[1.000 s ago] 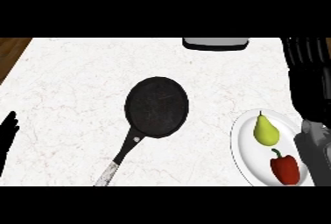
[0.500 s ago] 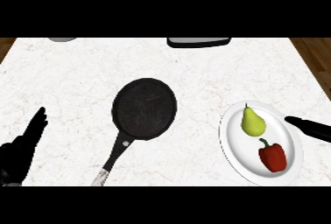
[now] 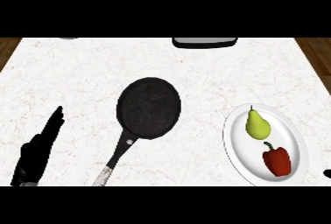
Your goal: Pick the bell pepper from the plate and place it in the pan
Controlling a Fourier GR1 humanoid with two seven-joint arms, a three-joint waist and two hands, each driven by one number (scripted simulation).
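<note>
I am looking straight down at the white marble counter [image 3: 77, 78]. The red bell pepper [image 3: 277, 160] is low on the right side of the frame. It lies on the white plate [image 3: 237, 151], in the lower half of that plate, and its green stem points up and to the left. Just above it on the same plate is a yellow-green pear [image 3: 256, 124] with its thin end pointing up. The two are close together, but I cannot tell if they touch.

The black pan [image 3: 149, 107] sits near the middle of the frame, well apart from the plate. The round part has nothing in it. Its handle [image 3: 114, 159] runs down and to the left — black near the pan, then silver at the end, close to the bottom edge.

My left hand [image 3: 37, 151] shows at the lower left of the frame. Its fingers are straight and point up and a bit to the right. It is relaxed and holds nothing. It is left of the pan handle and does not touch it.

At the far lower right corner I see only a tiny dark bit by the edge, right of the plate, and it is the tip of my right hand. I do not see the rest of that hand.

At the top edge, right of the middle, there is a grey thing with a black rim [image 3: 203, 42] — only part of it shows. Brown wood [image 3: 318, 50] shows at the top corners, past the counter.
</note>
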